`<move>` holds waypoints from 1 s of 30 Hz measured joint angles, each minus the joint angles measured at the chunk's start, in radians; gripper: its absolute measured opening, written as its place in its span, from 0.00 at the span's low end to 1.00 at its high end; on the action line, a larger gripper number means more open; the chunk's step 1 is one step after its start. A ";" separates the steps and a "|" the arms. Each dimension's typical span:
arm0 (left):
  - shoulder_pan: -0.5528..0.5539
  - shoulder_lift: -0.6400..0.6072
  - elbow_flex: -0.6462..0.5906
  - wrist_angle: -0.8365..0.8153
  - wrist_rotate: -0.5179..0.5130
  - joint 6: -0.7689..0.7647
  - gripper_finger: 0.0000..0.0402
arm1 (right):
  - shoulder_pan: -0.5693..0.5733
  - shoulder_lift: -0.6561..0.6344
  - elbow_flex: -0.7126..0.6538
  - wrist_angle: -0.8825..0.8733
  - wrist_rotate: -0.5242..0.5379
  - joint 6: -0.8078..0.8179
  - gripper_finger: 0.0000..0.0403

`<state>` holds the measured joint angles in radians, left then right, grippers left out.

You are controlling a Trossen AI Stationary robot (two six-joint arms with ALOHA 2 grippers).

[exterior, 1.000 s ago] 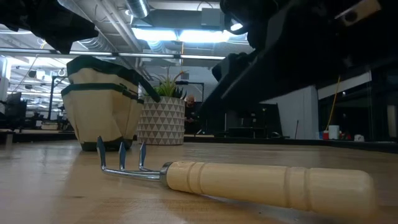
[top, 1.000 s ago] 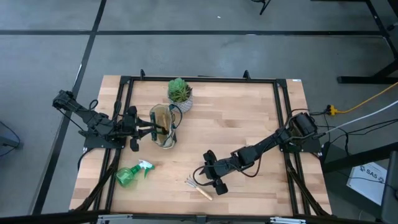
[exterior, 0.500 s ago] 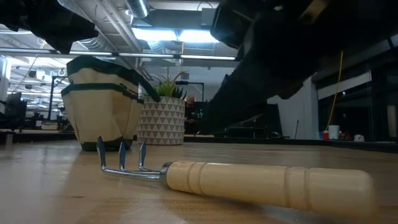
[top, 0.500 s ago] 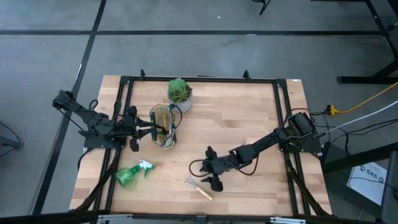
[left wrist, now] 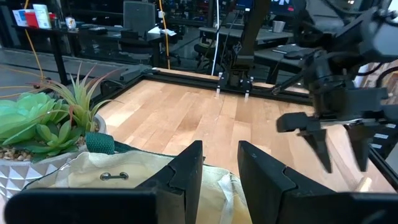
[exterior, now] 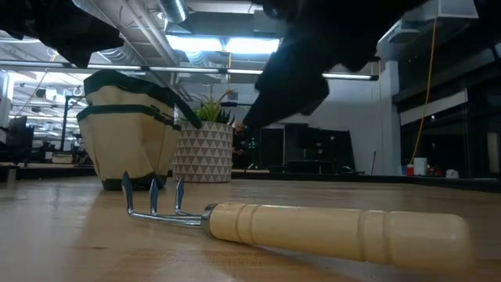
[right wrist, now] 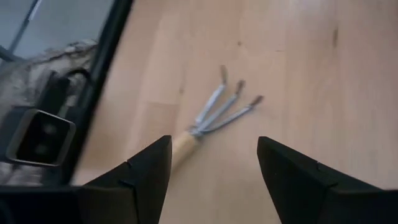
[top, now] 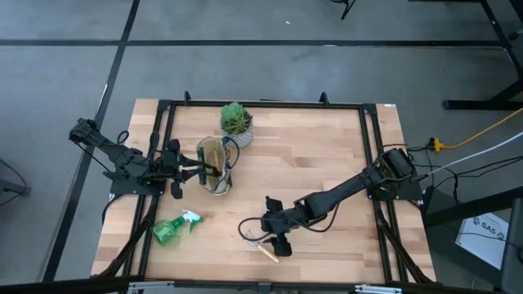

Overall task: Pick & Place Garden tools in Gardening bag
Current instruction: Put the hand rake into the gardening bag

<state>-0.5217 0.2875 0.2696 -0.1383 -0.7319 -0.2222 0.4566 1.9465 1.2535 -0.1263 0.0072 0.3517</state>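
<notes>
Item in hand: mini rake (top: pixel 260 246), wooden handle, three metal tines, lying flat on the table (top: pixel 327 171) near its front edge. Right gripper (top: pixel 260 235) poised above and just beside it, fingers (right wrist: pixel 146 174) part open, handle running under one finger, nothing pinched. Left gripper (top: pixel 208 173) at the rim of the gardening bag (top: pixel 215 166), fingers close together above the open mouth, holding nothing. Spray bottle (top: pixel 173 228) lies on its side, well apart, near the left front. Potted plant (top: pixel 236 122) stands behind the bag. Step judged: approach to grasp the rake. Next move calls for descent and closure across the handle.
</notes>
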 joint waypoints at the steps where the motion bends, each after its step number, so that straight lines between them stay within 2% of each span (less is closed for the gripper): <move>1: 0.000 0.000 0.000 0.000 0.000 0.000 0.24 | 0.008 0.000 0.007 -0.003 0.000 0.015 0.60; 6: 0.000 0.000 0.000 0.000 0.000 0.000 0.24 | 0.052 0.000 0.020 -0.007 -0.001 -0.014 0.60; 12: 0.000 0.000 0.000 0.000 0.000 0.000 0.24 | 0.076 0.000 0.020 -0.057 -0.016 -0.307 0.58; 17: 0.000 0.000 0.000 0.000 0.000 0.000 0.24 | 0.066 0.003 0.020 -0.058 -0.081 -0.436 0.44; 20: 0.000 0.000 0.000 0.000 0.000 0.000 0.24 | 0.050 0.022 0.023 -0.037 -0.091 -0.431 0.31; 23: 0.000 0.000 0.000 0.000 0.000 0.000 0.24 | 0.030 0.066 0.081 -0.056 -0.098 -0.357 0.21; 26: 0.000 0.000 0.000 0.000 0.001 0.000 0.24 | 0.019 0.125 0.174 -0.153 -0.116 -0.335 0.17; 30: 0.000 0.000 0.000 0.000 0.000 0.000 0.24 | 0.020 0.201 0.301 -0.264 -0.193 -0.415 0.16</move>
<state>-0.5218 0.2876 0.2695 -0.1381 -0.7315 -0.2222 0.4770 2.1476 1.5547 -0.3900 -0.1862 -0.0630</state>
